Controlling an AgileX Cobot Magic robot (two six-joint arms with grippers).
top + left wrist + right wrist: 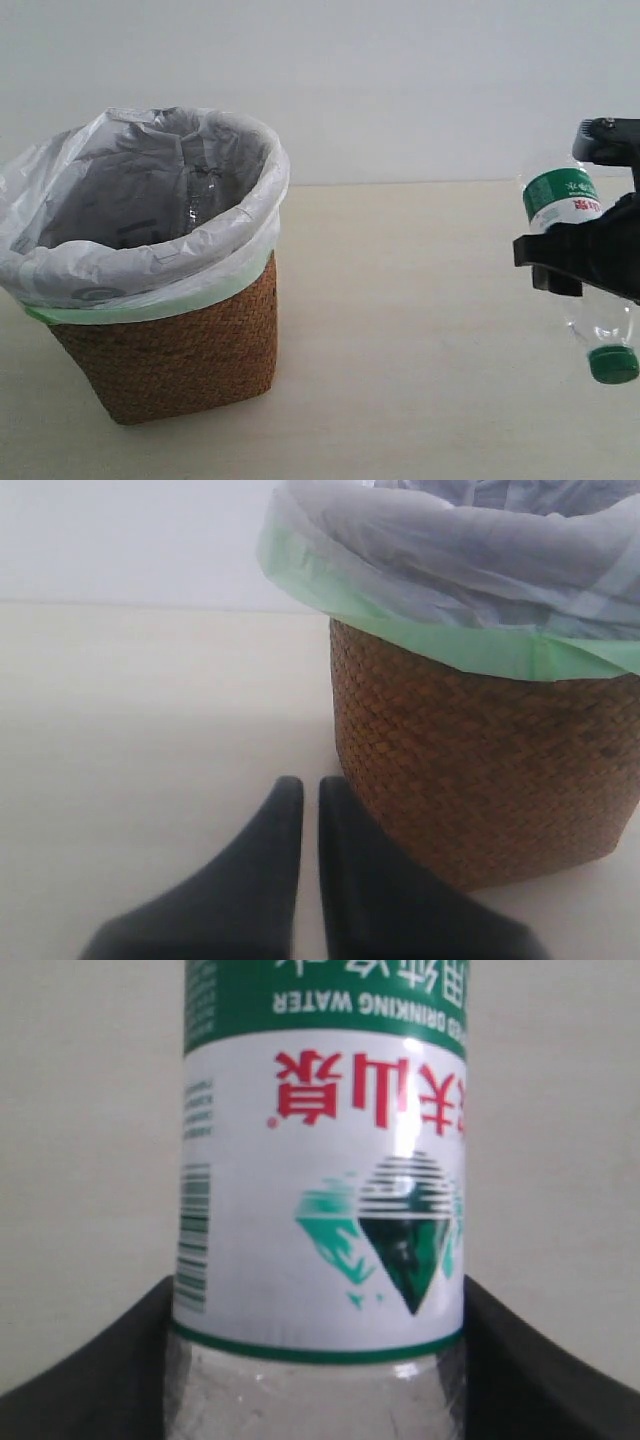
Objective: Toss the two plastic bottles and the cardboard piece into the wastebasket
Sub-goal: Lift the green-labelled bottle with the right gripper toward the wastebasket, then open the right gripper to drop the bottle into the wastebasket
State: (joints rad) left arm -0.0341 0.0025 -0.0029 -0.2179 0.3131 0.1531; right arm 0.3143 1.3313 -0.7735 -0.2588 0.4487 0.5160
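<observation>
Layout: 1 wastebasket (pixel 170 350) at the left of the desk (pixel 400 350), 1 bottle (pixel 560 200) held at the far right.
The wastebasket stands upright on the desk, its liner bag (pixel 150 270) inside and folded out over the rim. The bottle hangs above the desk, well apart from the wastebasket, tilted with the cap end down, clamped in the right pincer (pixel 575 255). The left pincer (pixel 310 800) is raised above the desk, beside the wastebasket; contact cannot be determined.

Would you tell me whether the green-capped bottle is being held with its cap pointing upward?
No, the right gripper holds the bottle tilted, with its green cap at the lowest point.
</observation>
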